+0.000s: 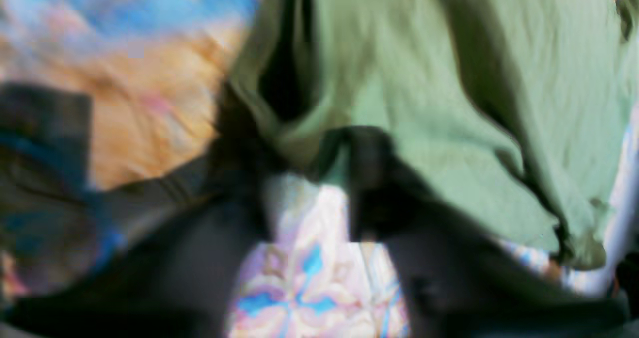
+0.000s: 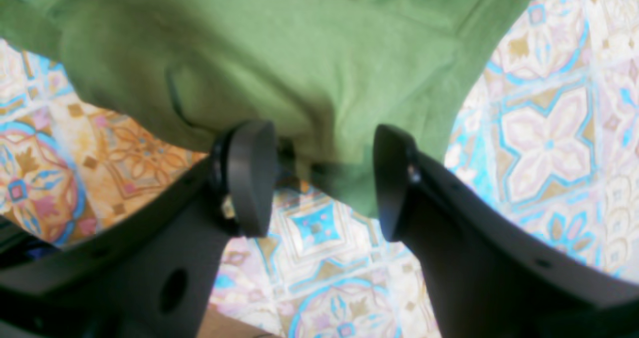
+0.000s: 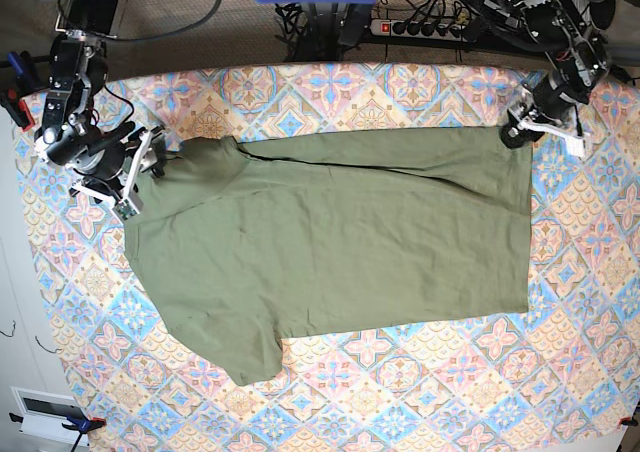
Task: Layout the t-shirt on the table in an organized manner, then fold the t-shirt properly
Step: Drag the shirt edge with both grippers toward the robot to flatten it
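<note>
Olive cotton t-shirt (image 3: pixel 330 237) lies mostly flat, softly creased, on tile-patterned bench (image 3: pixel 400 392). Right pincer (image 2: pixel 324 178) jaws apart at bunched fabric, upper left of the base view; left pincer (image 1: pixel 304 178) at upper-right hem corner, state blurred, cannot tell.

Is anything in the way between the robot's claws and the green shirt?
No. Both are at the t-shirt already: the right gripper has its open jaws around an edge, and the left gripper is on a corner.

A robot lab or test workspace: a tabletop (image 3: pixel 420 392) under patterned tile-print cloth, a power strip (image 3: pixel 425 27) and tangled cables (image 3: pixel 330 17) behind it, clamps (image 3: pixel 15 97) at its edge
</note>
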`<control>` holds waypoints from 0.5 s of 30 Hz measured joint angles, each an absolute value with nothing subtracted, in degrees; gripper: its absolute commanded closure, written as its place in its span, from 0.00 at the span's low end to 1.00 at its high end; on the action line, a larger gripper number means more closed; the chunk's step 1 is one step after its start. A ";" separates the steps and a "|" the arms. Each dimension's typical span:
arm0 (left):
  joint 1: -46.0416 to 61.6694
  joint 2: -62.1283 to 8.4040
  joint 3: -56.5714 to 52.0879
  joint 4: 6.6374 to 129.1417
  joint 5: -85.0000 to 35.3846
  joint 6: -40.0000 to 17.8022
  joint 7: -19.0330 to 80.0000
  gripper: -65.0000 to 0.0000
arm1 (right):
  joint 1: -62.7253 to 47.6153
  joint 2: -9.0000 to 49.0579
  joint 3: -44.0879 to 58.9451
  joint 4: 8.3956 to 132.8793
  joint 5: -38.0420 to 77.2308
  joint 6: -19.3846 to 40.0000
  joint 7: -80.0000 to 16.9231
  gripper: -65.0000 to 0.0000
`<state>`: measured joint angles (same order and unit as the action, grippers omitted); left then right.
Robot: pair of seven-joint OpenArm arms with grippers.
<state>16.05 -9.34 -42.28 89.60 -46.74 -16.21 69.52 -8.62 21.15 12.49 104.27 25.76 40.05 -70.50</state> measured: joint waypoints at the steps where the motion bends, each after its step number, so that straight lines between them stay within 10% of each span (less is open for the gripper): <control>1: 16.01 -9.28 -42.24 89.54 -46.76 -16.12 69.56 0.93 | -9.26 21.15 12.60 104.27 25.89 40.03 -70.43 0.55; 15: 15.73 -10.02 -42.57 89.49 -46.61 -16.12 69.91 1.00 | -13.37 20.93 27.00 96.18 25.96 39.88 -70.72 0.48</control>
<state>15.73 -10.02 -42.57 89.49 -46.61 -16.12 69.91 -13.37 20.93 27.00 96.18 25.96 39.88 -70.72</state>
